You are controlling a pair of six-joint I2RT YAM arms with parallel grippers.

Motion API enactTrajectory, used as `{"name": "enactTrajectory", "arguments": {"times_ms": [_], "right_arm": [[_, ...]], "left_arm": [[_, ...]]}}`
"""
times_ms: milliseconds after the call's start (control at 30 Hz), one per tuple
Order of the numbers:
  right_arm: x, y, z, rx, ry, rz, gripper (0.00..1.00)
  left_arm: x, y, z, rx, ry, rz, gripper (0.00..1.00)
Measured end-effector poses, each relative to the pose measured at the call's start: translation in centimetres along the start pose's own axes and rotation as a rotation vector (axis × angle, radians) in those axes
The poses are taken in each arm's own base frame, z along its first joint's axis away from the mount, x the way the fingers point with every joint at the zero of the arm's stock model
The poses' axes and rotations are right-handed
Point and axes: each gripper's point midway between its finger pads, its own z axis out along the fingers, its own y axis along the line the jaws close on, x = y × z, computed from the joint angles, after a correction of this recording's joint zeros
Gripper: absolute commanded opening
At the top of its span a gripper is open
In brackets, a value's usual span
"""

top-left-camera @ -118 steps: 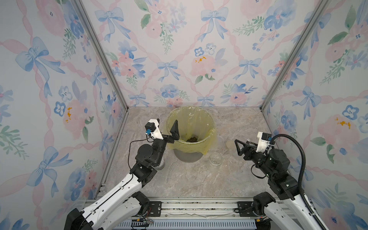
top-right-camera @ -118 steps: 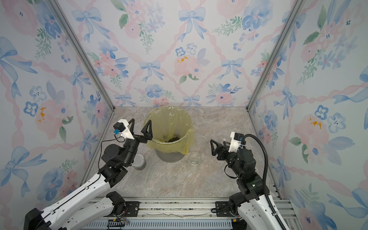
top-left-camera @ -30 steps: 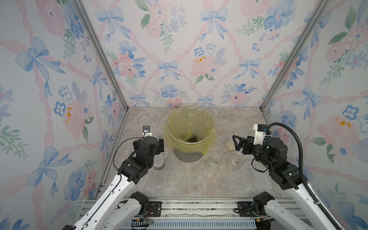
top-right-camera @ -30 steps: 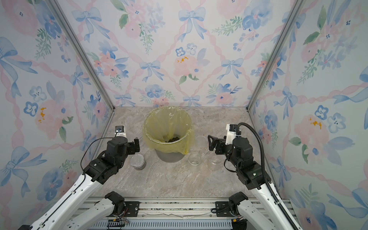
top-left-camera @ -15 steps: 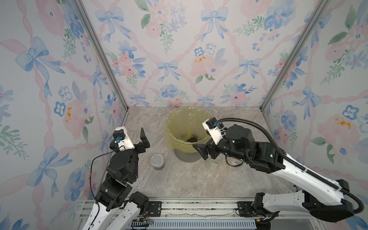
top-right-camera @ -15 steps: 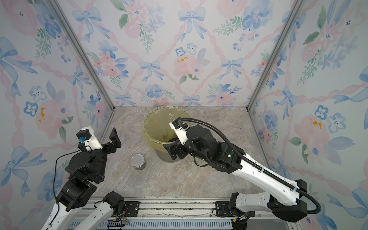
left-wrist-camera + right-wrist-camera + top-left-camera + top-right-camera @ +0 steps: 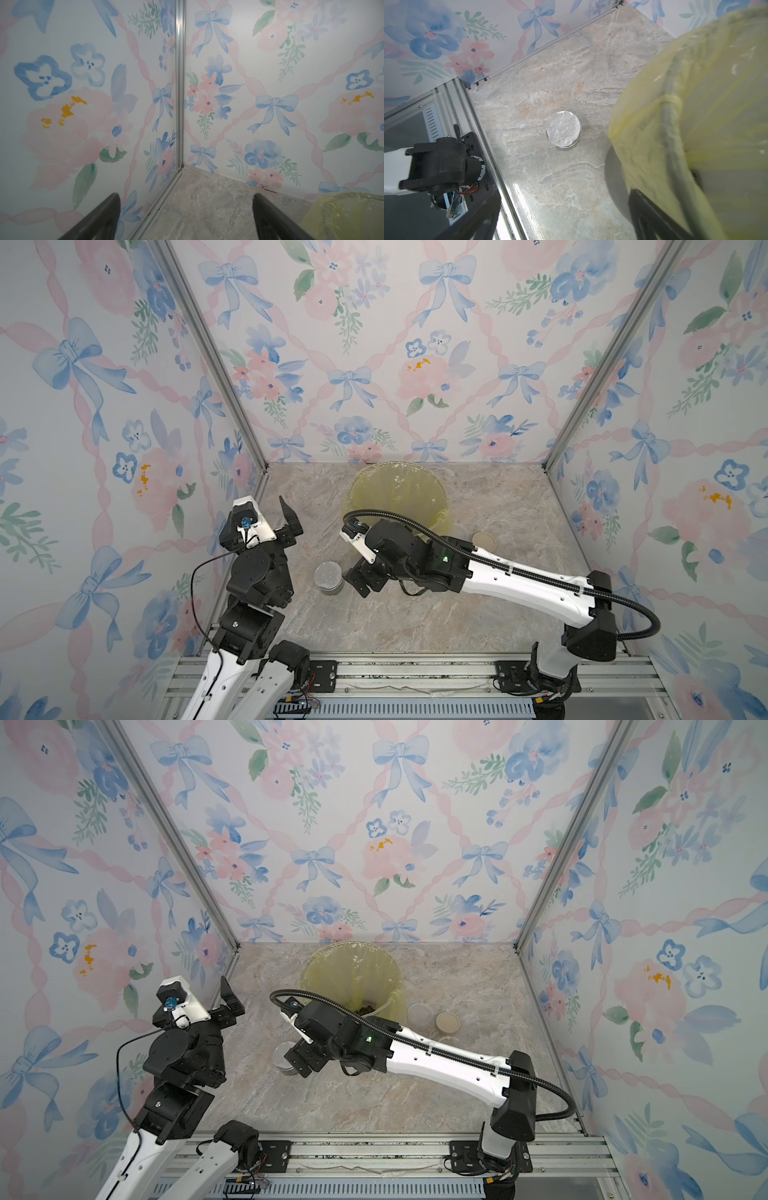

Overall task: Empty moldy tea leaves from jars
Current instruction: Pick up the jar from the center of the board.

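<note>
I'm on the reach for the jar (image 7: 327, 577) on the bench (image 7: 415, 614) beside the bin (image 7: 395, 466), right pincer (image 7: 356, 581) spread but still well above it, left pincer (image 7: 186, 196) spread and idle; next I must straddle it squarely before closing.

Yellow-lined bin (image 7: 395, 489), tan lid (image 7: 483, 539)

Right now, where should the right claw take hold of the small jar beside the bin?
Across the round side wall of the jar, coming down from above: it stands upright and squat on the table, clear of the bin, so the open right claw can straddle it.
</note>
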Motion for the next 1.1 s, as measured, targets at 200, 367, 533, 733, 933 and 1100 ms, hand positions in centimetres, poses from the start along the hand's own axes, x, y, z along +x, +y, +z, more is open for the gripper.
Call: {"name": "enactTrajectory", "arguments": {"times_ms": [200,367,533,733,933,1100], "right_arm": [[1.5,1.5,5.2,-0.046,0.079,0.029,0.97],[3.0,1.9,8.6,-0.070,0.134,0.075,0.97],[4.2,1.8,11.4,-0.090,0.181,0.120,0.97],[5.1,0.9,14.6,-0.075,0.215,0.149,0.97],[6.2,-0.2,16.8,-0.034,0.246,0.154,0.97],[6.4,-0.3,17.9,-0.018,0.256,0.152,0.96]], "left_arm": [[3.2,4.9,3.5,-0.173,0.099,-0.128,0.98],[4.3,6.9,2.1,-0.213,0.071,-0.236,0.98],[5.0,8.6,0.0,-0.254,0.010,-0.294,0.98],[5.3,9.0,-0.1,-0.272,0.006,-0.313,0.98],[5.3,9.3,-0.1,-0.281,0.002,-0.327,0.98],[5.3,9.3,-0.1,-0.281,0.001,-0.330,0.98]]}}
